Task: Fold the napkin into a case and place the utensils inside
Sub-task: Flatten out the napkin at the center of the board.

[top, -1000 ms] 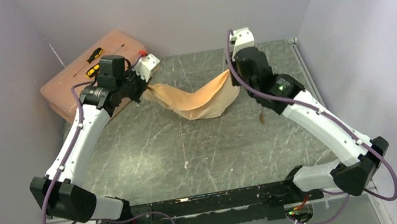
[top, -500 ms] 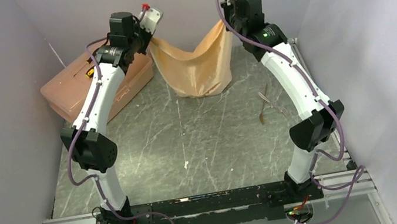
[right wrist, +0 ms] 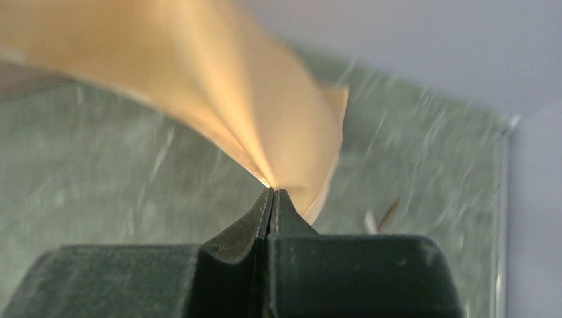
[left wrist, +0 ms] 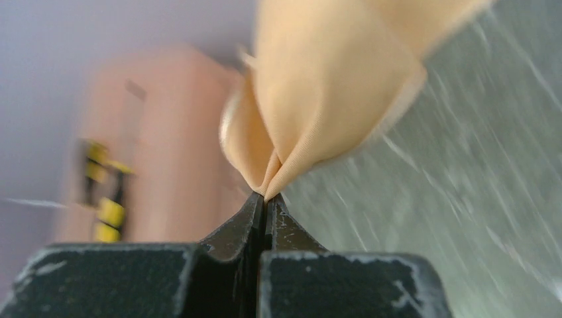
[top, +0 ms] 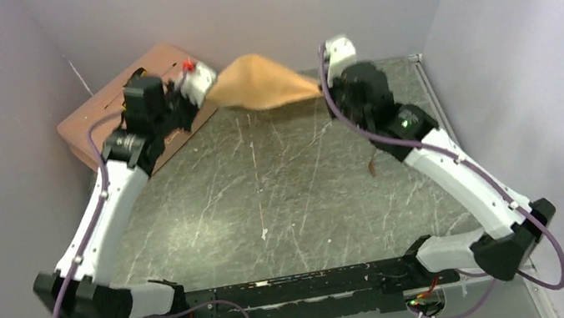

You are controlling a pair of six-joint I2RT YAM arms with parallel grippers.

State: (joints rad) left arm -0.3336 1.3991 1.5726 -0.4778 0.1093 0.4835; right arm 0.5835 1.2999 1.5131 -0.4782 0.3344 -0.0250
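Top external view: the left end effector [top: 206, 92] and right end effector [top: 324, 90] each pinch a napkin [top: 259, 85] corner, lifting it above the tabletop [top: 282, 184], probably to spread it flat.

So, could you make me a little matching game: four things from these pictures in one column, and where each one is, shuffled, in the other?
Things:
1. napkin
2. toolbox
3. screwdriver
4. utensil

Places:
A. lying on the table, on its right side
B. on top of the toolbox
C. held in the air, pinched by the left fingers and the right fingers
D. at the far left corner of the table

Pairs: 1-C, 2-D, 3-B, 4-A
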